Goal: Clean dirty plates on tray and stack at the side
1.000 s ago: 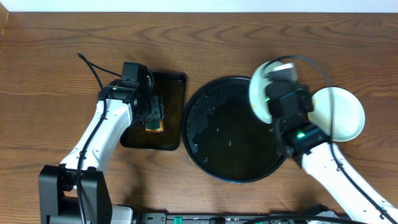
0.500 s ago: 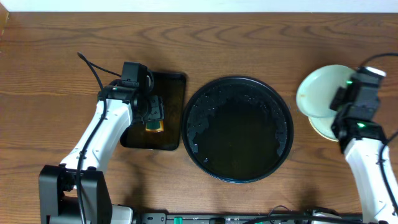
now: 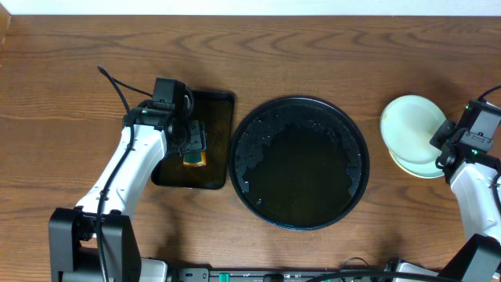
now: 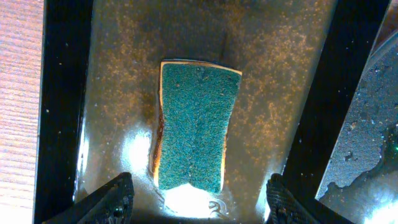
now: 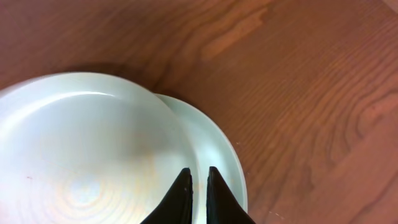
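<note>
The round black tray (image 3: 258, 168) sits mid-table, wet, with no plates on it. The plates (image 3: 411, 125) lie stacked to its right; a pale mint one (image 5: 87, 149) is on top, slightly offset over a lower plate (image 5: 221, 155). My right gripper (image 3: 446, 147) (image 5: 199, 186) is just opening at the top plate's right rim. My left gripper (image 3: 192, 141) (image 4: 199, 193) is open and empty, just above a green sponge (image 4: 198, 124) (image 3: 196, 159).
The sponge lies in a smaller black rectangular tray (image 3: 215, 113) (image 4: 112, 74), wet and speckled, left of the round tray. Bare wooden table lies all round. The table's back edge runs along the top of the overhead view.
My right arm carried the mint plate from the round tray's right rim rightward and lowered it flat onto the stack. The left arm has not moved.
</note>
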You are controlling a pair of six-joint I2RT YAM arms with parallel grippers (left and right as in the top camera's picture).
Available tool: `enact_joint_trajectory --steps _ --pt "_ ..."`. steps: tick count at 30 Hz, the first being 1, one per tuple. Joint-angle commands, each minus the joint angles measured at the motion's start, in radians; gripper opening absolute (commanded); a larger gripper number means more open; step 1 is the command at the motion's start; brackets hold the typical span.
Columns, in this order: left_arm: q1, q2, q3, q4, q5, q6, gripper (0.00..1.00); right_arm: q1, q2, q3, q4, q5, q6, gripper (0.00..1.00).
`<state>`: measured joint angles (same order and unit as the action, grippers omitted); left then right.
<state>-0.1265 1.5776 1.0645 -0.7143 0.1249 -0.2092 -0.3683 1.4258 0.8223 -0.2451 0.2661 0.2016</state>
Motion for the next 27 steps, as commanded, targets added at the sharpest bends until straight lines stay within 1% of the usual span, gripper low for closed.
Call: enact_joint_trajectory --steps 1,2,4,6,7,9,11,14,16,19,20,21,23,24,25,27 --pt "-0.003 -0.003 0.015 -0.003 -0.002 0.001 0.69 -0.004 -0.024 0.016 0.001 -0.011 0.011 0.18" --pt "-0.003 -0.003 0.015 -0.003 -0.002 0.001 0.69 -0.001 -0.031 0.016 0.000 -0.016 0.011 0.25" --pt "-0.003 -0.003 0.015 -0.003 -0.002 0.001 0.69 0.006 -0.050 0.016 0.000 -0.050 0.010 0.29" --pt "-0.003 -0.003 0.015 -0.002 -0.002 0.001 0.69 0.018 -0.073 0.016 0.001 -0.123 -0.016 0.29" --pt "-0.003 -0.003 0.015 -0.002 -0.002 0.001 0.73 0.026 -0.084 0.016 0.001 -0.171 -0.025 0.30" --pt "-0.003 -0.003 0.015 -0.002 -0.002 0.001 0.74 0.047 -0.103 0.016 -0.002 -0.279 -0.040 0.31" --pt "-0.003 -0.003 0.015 -0.002 -0.003 0.002 0.77 0.075 -0.110 0.016 -0.012 -0.394 -0.053 0.34" --pt "-0.003 -0.003 0.015 0.004 -0.021 0.002 0.80 0.133 -0.109 0.016 -0.049 -0.510 -0.097 0.38" --pt "-0.001 -0.003 0.023 -0.004 -0.040 0.002 0.82 0.175 -0.109 0.016 -0.078 -0.521 -0.134 0.43" --pt "0.015 -0.003 0.064 -0.073 -0.040 0.002 0.82 0.229 -0.109 0.032 -0.166 -0.499 -0.178 0.43" --pt "0.021 -0.003 0.080 -0.100 -0.040 0.002 0.82 0.238 -0.109 0.043 -0.201 -0.490 -0.178 0.46" --pt "0.026 -0.003 0.093 -0.122 -0.040 0.002 0.83 0.243 -0.109 0.056 -0.238 -0.484 -0.178 0.52" --pt "0.038 -0.003 0.120 -0.184 -0.040 0.002 0.83 0.245 -0.109 0.090 -0.323 -0.480 -0.177 0.73" --pt "0.042 -0.003 0.131 -0.216 -0.040 0.001 0.83 0.244 -0.109 0.105 -0.362 -0.478 -0.177 0.89" --pt "0.047 -0.006 0.137 -0.245 -0.039 0.001 0.83 0.245 -0.109 0.125 -0.418 -0.472 -0.176 0.99" --pt "0.051 -0.021 0.134 -0.280 -0.039 0.001 0.83 0.245 -0.112 0.153 -0.513 -0.464 -0.176 0.99"
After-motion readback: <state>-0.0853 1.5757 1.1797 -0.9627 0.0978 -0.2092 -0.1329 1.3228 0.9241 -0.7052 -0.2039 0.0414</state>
